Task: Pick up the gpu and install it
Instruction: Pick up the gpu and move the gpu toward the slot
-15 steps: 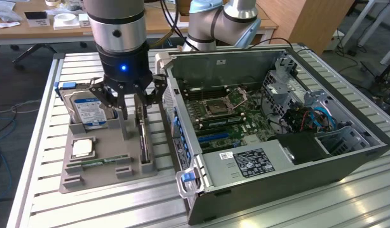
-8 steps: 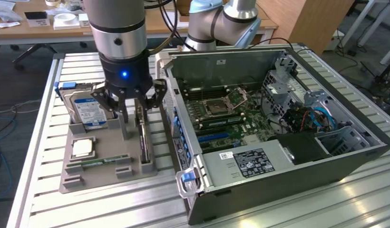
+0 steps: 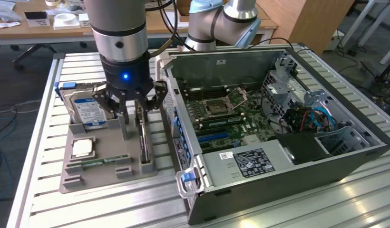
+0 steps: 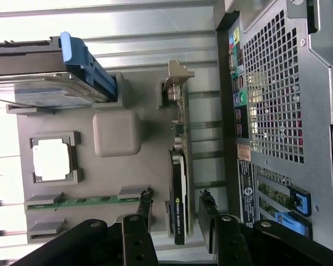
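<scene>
The hand (image 4: 175, 208) is standing part open, gripping nothing, and hanging over the gpu (image 4: 179, 166) with one finger (image 4: 145, 206) on each side and a gap showing at both. The gpu is standing on edge in a slot of the gray tray (image 3: 87, 178) on the table (image 3: 119, 204). The tray is sitting just beside the open computer case (image 3: 366, 128), on the exterior view's left. A hard drive (image 3: 87, 111) is standing at the tray's far end.
</scene>
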